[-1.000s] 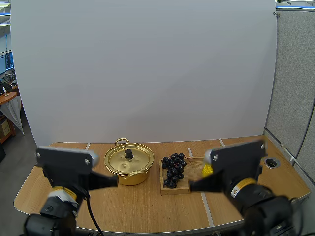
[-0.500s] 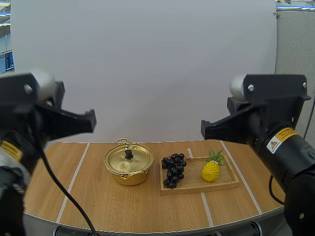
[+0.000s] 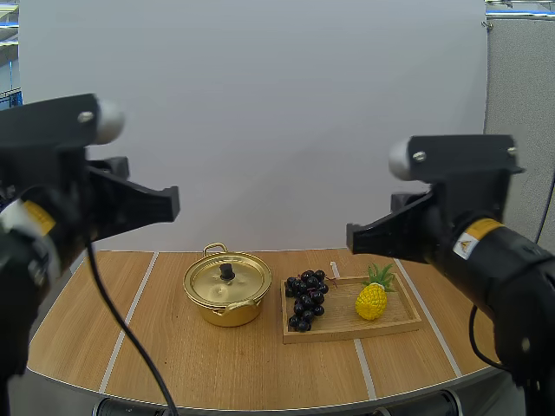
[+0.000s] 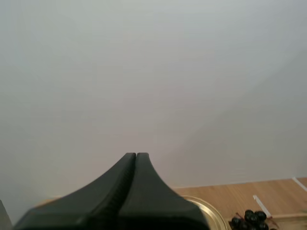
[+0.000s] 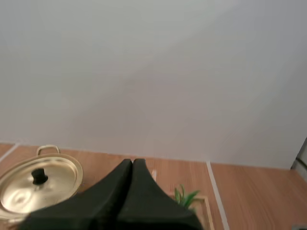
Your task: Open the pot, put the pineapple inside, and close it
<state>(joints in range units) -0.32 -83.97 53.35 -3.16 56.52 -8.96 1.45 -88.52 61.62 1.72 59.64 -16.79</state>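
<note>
Hovering high above the light wooden table, left gripper and right gripper each have black fingers pressed together, holding nothing. Small yellow pineapple stands on the flat wooden tray, dark purple grape bunch at its 9 o'clock. Round gold metal pot sits at the tray's 9 o'clock, its black-knobbed gold lid on.

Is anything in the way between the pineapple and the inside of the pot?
Yes. The lid sits on the pot, shutting it. The grapes also lie on the tray between the pineapple and the pot.
</note>
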